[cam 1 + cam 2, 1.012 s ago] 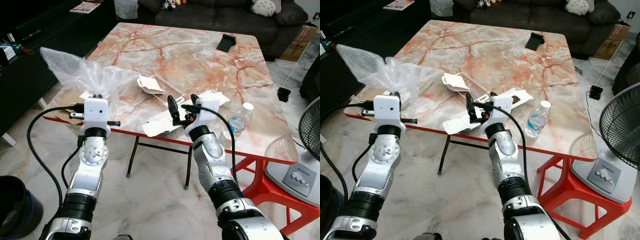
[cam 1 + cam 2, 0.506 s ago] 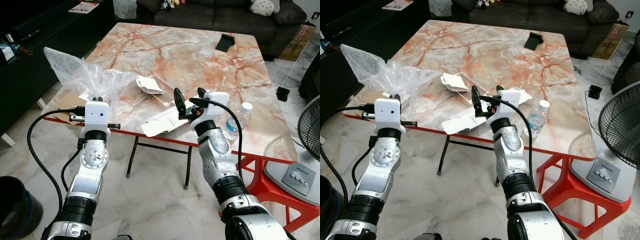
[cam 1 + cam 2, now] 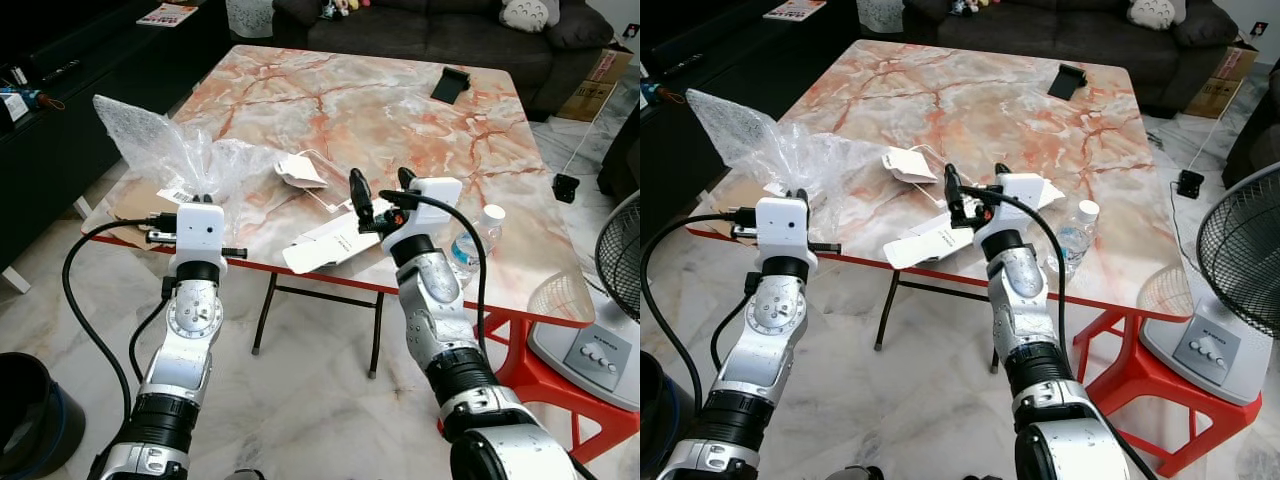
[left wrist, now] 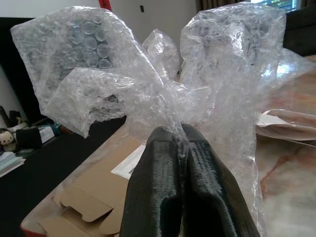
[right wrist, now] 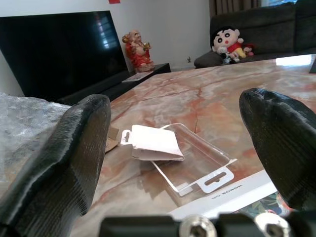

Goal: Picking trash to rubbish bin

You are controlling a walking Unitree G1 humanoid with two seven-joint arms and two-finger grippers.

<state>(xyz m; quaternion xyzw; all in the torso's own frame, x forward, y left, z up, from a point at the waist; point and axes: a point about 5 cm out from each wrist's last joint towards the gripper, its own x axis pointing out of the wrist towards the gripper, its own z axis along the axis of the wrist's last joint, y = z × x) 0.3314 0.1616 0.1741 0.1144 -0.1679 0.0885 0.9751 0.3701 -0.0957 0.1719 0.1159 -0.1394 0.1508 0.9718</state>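
A crumpled sheet of clear bubble wrap [image 3: 165, 150] stands up over the marble table's [image 3: 380, 110] front left corner, with my left gripper [image 3: 197, 198] shut on its gathered neck. In the left wrist view the two fingers [image 4: 158, 187] pinch the bubble wrap [image 4: 148, 84]. My right gripper [image 3: 380, 184] is open just above the table's front edge. A long white flat package [image 3: 325, 243] lies below it. A clear blister pack with a white card [image 5: 158, 143] lies just beyond, between the spread fingers [image 5: 64, 158].
A small plastic bottle [image 3: 472, 240] stands right of the right gripper. Flattened cardboard [image 4: 94, 207] lies under the bubble wrap. A black object [image 3: 452, 85] sits at the table's far right. A dark bin [image 3: 25, 410] stands on the floor at my left, a fan [image 3: 615, 270] at my right.
My right gripper has risen and moved a little farther over the table, still open. My left gripper keeps its hold on the bubble wrap.
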